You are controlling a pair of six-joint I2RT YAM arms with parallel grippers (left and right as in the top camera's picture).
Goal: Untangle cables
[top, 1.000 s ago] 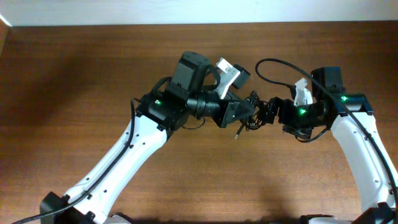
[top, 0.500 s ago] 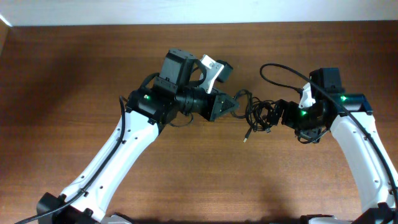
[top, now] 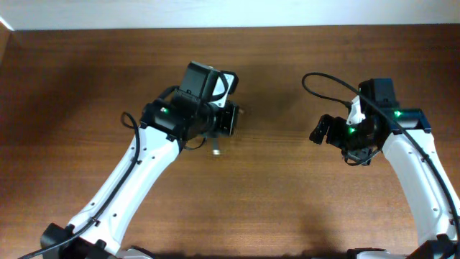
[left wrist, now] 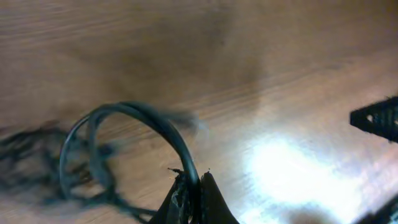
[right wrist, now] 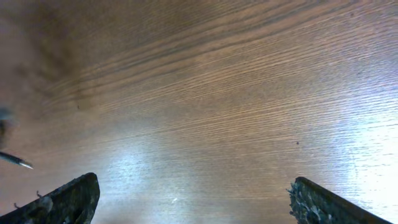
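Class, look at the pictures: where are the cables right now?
In the left wrist view, a loop of the cables is pinched in the left gripper, the rest blurred over the table at the picture's left.

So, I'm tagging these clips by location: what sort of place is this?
Probably a robotics lab bench: white left arm and right arm at a wooden table, left pincer shut on cables.
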